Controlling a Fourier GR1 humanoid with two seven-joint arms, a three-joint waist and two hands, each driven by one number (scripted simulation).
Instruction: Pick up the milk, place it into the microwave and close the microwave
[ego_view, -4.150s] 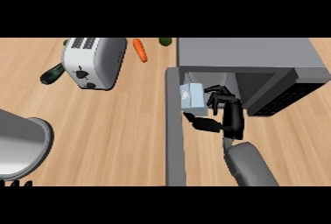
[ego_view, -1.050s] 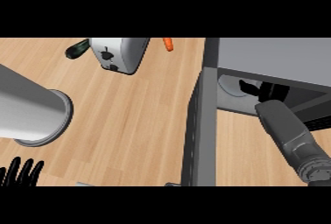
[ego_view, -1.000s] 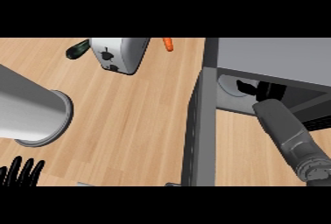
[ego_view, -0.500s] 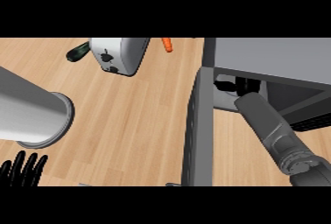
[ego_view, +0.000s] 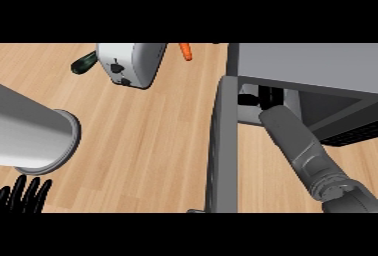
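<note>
The right robot hand (ego_view: 272, 96) was inside the open microwave (ego_view: 310, 62), under the front edge of its roof. Its grey forearm (ego_view: 299, 145) ran from the lower right corner up and to the left, into the cavity. Only a dark part of this hand showed, so I could not tell how far open it was, or whether it had hold of anything.

The milk could not be seen; the small pale patch just to the left of that hand was the microwave's plate and floor. The milk's long axis could not be judged.

The microwave door (ego_view: 224, 150) stood wide open. It was seen edge-on as a long grey slab that ran toward the robot, just to the left of the right forearm and at a clear slant to it. The forearm therefore lay between the door and the cavity. In my judgement it had to come out before the door could swing shut.

The left robot hand (ego_view: 23, 196) rested open at the lower left corner, fingers up, over the bench (ego_view: 148, 140) and well apart from the door. The right arm was much nearer to it.
</note>
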